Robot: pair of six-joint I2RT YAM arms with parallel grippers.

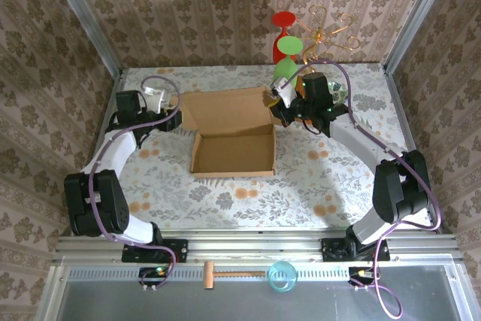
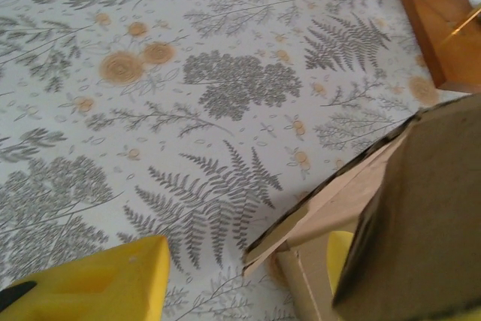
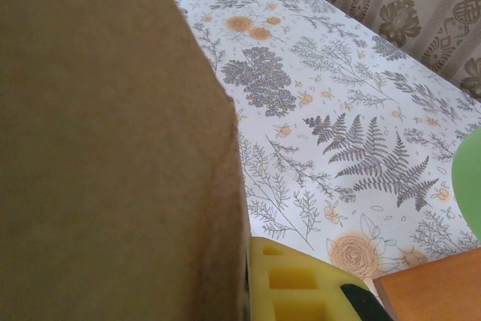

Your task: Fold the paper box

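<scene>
Closing the lid depends on one relation: the paper box (image 1: pixel 233 152) lies at the middle of the table (image 1: pixel 316 178) with its long axis running left to right, and its lid panel (image 1: pixel 224 109) extends from the tray toward the table's far edge, so the lid's free corners sit directly at both sets of jaws. The left gripper (image 1: pixel 155 98) is just beside the lid's left corner; the right gripper (image 1: pixel 284 100) is at the lid's right corner and appears the nearer of the two. In the left wrist view the jaws stand apart, one yellow pad (image 2: pixel 98 283) well clear of the cardboard edge that rises on the opposite side, so nothing is clamped. In the right wrist view one yellow pad (image 3: pixel 293 283) sits against a raised cardboard face, the other finger is hidden, and the jaws are clenched on the cardboard. The box is plain brown corrugated cardboard, a shallow rectangular tray with low walls already upright and the lid open. An orange-brown board (image 2: pixel 443 28) lies near the lid, toward the table's far edge.
</scene>
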